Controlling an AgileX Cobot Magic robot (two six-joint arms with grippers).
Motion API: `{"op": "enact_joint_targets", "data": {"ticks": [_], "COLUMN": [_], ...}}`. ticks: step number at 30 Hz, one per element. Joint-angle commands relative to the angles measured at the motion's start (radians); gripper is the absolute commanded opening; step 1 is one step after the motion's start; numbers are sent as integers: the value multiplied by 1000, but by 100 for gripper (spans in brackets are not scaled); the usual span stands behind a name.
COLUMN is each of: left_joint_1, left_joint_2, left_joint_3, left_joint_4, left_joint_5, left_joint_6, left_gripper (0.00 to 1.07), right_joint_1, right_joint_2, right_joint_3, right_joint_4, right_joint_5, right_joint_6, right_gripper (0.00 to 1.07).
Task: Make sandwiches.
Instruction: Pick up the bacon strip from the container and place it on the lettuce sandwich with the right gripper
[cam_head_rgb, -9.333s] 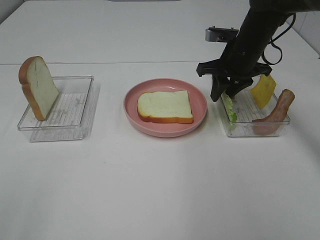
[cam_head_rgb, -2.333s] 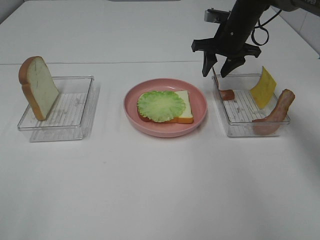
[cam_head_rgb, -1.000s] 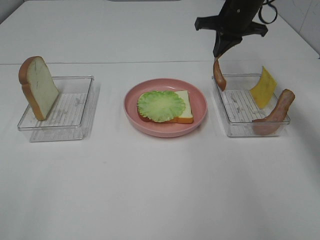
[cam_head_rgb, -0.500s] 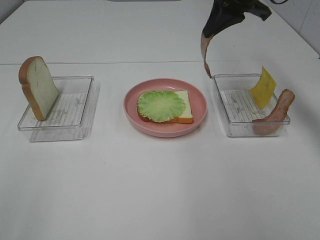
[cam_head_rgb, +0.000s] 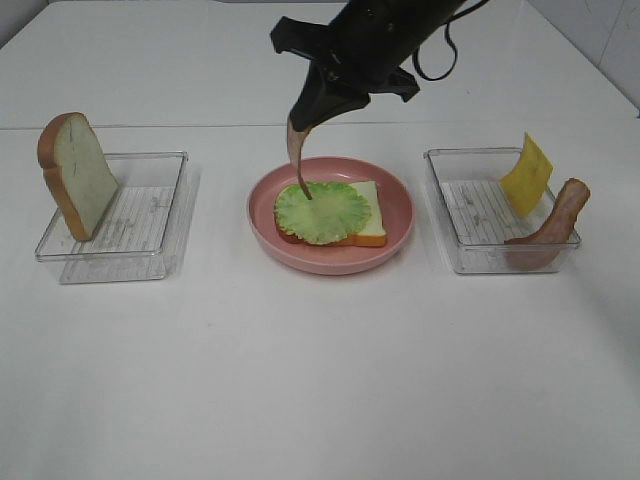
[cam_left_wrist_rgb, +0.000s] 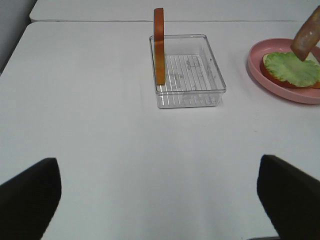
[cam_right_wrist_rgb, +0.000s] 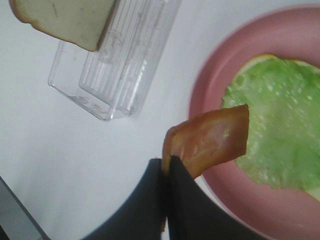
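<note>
The right claw (cam_head_rgb: 299, 120), pinched shut on one end of a bacon strip (cam_head_rgb: 296, 160), dangles it over the half-built sandwich (cam_head_rgb: 330, 212) on the pink plate (cam_head_rgb: 330, 264), with the tip at the lettuce (cam_head_rgb: 325, 205). Next, it probably needs laying flat before release, or it may curl off. The cheese slice (cam_head_rgb: 526, 175) and second bacon strip (cam_head_rgb: 555, 225) wait in the right tray (cam_head_rgb: 470, 262), and the top bread slice (cam_head_rgb: 78, 175) in the left tray (cam_head_rgb: 150, 215). The left claw (cam_left_wrist_rgb: 160, 197) is spread apart and empty. Nothing blocks the plate.

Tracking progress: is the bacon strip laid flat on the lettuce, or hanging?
Hanging: the bacon strip dangles from the shut right gripper, its lower tip at the lettuce; contact cannot be told.
</note>
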Motion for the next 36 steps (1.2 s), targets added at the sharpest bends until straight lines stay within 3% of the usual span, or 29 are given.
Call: {"op": "enact_joint_targets", "data": {"ticks": [1,12,20,28,36], "left_joint_1": [-1,-1,-1,-1,-1], "left_joint_2": [-21,-21,-21,-21,-21], "left_joint_3": [6,6,6,6,6], "left_joint_4": [-5,-5,-5,-5,-5], "left_joint_5": [-13,-13,-13,-13,-13], "left_joint_6": [-5,-5,-5,-5,-5], "left_gripper": [102,102,102,102,102], "right_joint_1": [37,35,21,-13,-12], "right_joint_2": [2,103,117,117,117], "right_joint_3": [6,5,5,5,5], "right_joint_4": [13,15,-104,-305,-324], "right_joint_5": [-77,-116,-135,-136,-132], "right_joint_6": [-17,9,33,134,149], "right_gripper": [0,0,0,0,0]}}
